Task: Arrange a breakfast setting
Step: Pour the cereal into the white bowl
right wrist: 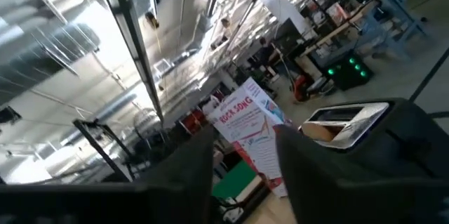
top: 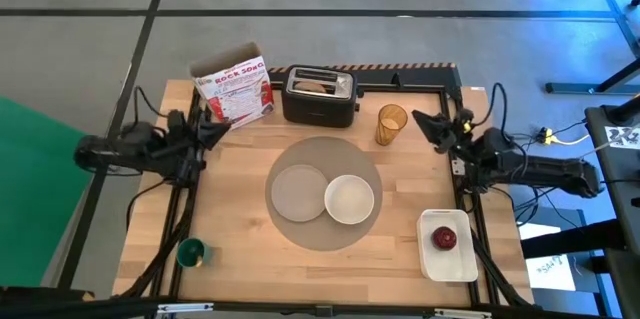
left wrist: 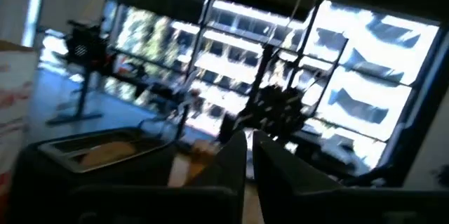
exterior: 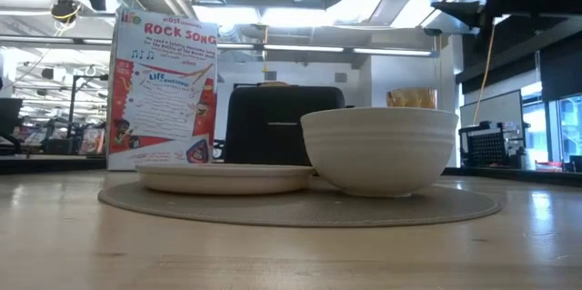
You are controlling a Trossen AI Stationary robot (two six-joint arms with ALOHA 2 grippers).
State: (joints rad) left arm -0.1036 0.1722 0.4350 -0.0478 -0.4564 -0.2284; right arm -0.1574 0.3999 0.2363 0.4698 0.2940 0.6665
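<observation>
A: Right, the large round grey mat (top: 322, 192) is lying mid-table, carrying the small grey plate (top: 298, 191) and the white bowl (top: 349, 199), which are sitting just beside each other.

B: And the amber cup (top: 391, 124) is standing just beyond the mat, while the red apple (top: 444, 238) is resting in the white tray (top: 447, 263) off to the mat's side.

A: Left gripper (left wrist: 249, 155) is hovering nearly closed, holding nothing; right gripper (right wrist: 244, 155) is hovering slightly parted, empty too.
</observation>
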